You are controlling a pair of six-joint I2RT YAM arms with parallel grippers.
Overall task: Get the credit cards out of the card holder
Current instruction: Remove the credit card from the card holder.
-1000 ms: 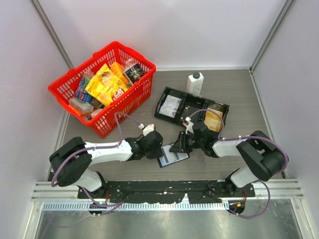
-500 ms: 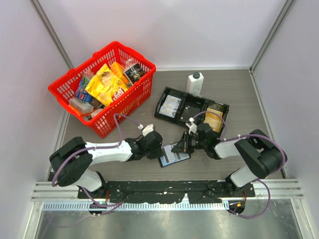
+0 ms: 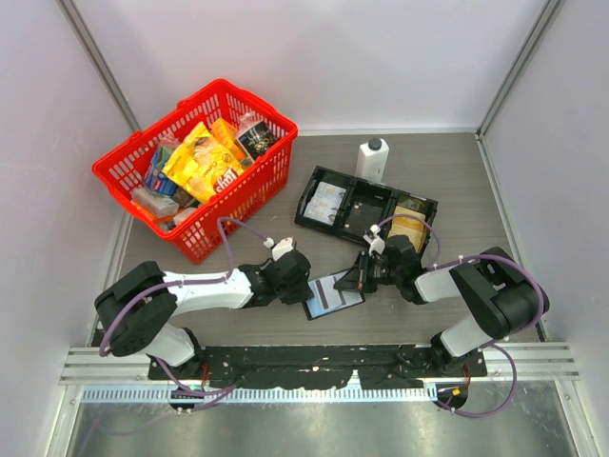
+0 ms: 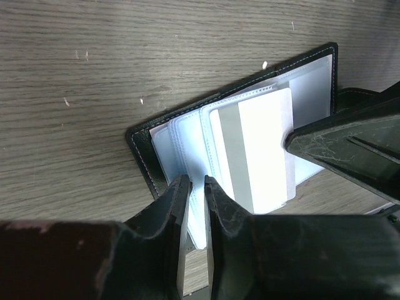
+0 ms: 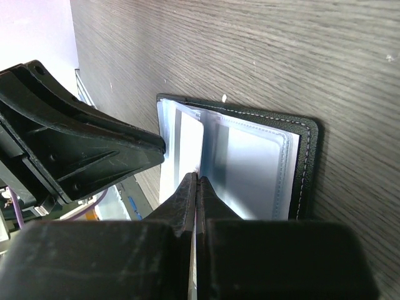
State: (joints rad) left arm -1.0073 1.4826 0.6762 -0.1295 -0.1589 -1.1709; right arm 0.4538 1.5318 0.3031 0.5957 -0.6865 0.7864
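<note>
The card holder (image 3: 330,296) lies open on the table between both arms, black outside with clear sleeves inside (image 4: 140,152) (image 5: 307,164). A light credit card (image 4: 262,150) with a grey stripe sticks partway out of a sleeve (image 5: 187,142). My left gripper (image 4: 195,187) (image 3: 303,286) rests slightly open on the sleeve pages at the holder's left side. My right gripper (image 5: 198,180) (image 3: 360,279) is shut, its tips pressed together on the thin edge of that card. Each gripper shows in the other's wrist view.
A red basket (image 3: 122,181) full of packets stands at the back left. A long black tray (image 3: 315,196) with items in it lies behind the right arm, and a white bottle (image 3: 372,158) stands behind the tray.
My right gripper has closed and shifted a little to the right. The raised flap of the card holder now lies flatter. The left arm has barely moved.
</note>
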